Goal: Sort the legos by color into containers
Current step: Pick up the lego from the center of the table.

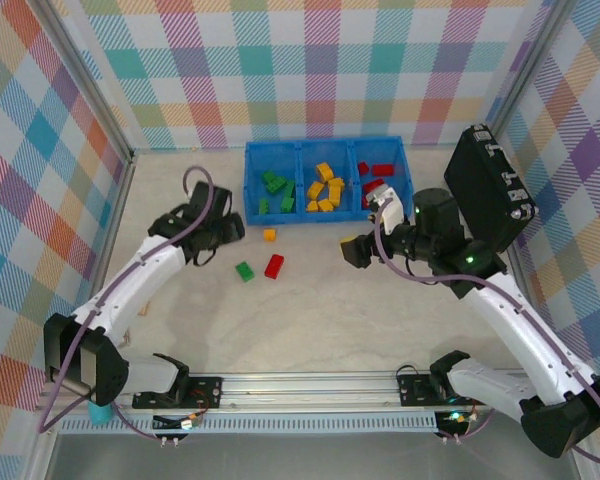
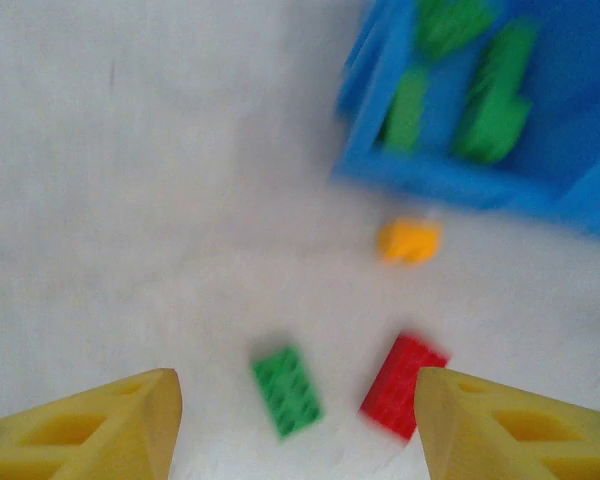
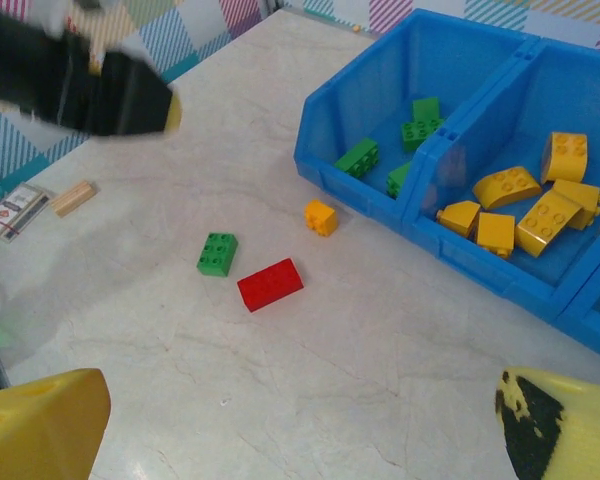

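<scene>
Blue tray (image 1: 249, 186): green legos (image 1: 275, 190) left, yellow legos (image 1: 325, 188) middle, red legos (image 1: 380, 172) right; left gripper (image 2: 295, 400), right gripper (image 3: 302, 400) both spread.

No writing can be read. The small printed card (image 3: 12, 212) at the left edge of the right wrist view bears markings too blurred to read.

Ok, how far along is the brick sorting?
Mostly done: the blue plastic tray holds green studded bricks left, yellow bricks in the middle, red bricks right. In hand: nothing, the left tool and right tool are both open and empty. Left: a small yellow brick, a green brick and a red brick lying on the table before the tray.
</scene>
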